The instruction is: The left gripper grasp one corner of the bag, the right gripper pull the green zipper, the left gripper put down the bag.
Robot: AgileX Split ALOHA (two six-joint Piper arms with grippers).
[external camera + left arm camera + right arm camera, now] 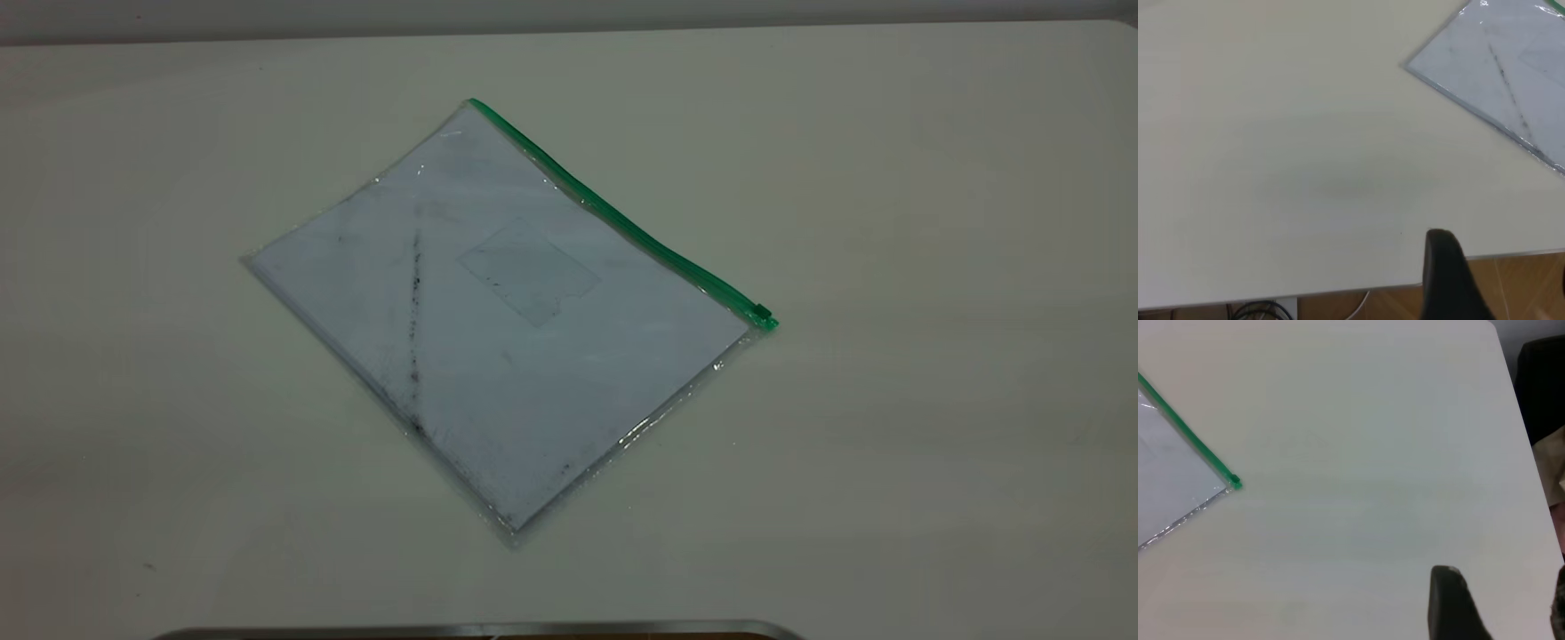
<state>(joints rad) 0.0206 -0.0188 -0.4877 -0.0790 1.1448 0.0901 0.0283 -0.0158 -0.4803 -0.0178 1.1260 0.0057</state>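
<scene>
The bag point(507, 311) lies flat on the white table, a clear pouch with white paper, a dark smudge line and a small card pocket. The green zipper point(622, 218) runs along its far right edge, with the slider tab point(762, 311) at the near right end. Neither gripper shows in the exterior view. In the left wrist view the left gripper point(1501, 257) is open and empty over the table's edge, well away from the bag point(1511, 73). In the right wrist view the right gripper point(1503, 580) is open and empty, far from the zipper point(1185, 430) and slider point(1235, 481).
The table edge point(1511, 255) runs just by the left gripper, with wooden floor and cables point(1258, 310) beyond. A dark object point(1541, 387) stands past the table's corner. A metal rim point(480, 629) shows at the exterior view's bottom edge.
</scene>
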